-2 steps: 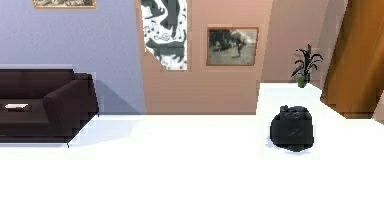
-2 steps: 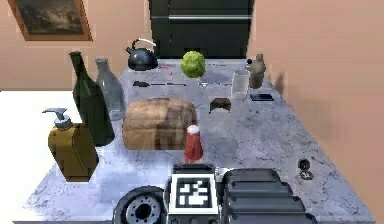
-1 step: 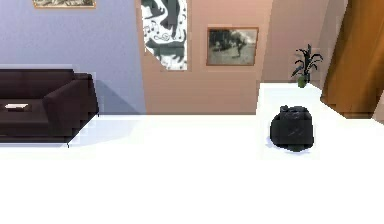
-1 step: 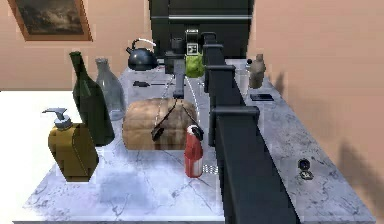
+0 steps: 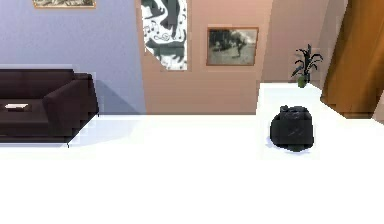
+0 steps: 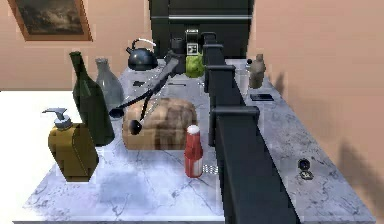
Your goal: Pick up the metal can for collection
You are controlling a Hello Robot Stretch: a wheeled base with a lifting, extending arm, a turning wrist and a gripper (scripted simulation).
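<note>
No readable text or labels anywhere

Ahead I see a white floor [image 5: 180, 185] running to a lavender wall [image 5: 105, 50] on the forward view's left and a peach wall [image 5: 200, 95] beside it; a dark sofa [image 5: 60, 105] stands against the lavender one; a framed picture [image 5: 232, 45] hangs on the peach; a wooden door [image 5: 362, 60] stands at the right; to the side, I see a grey marble countertop [image 6: 140, 195] below another peach-coloured wall [image 6: 330, 70].
</note>
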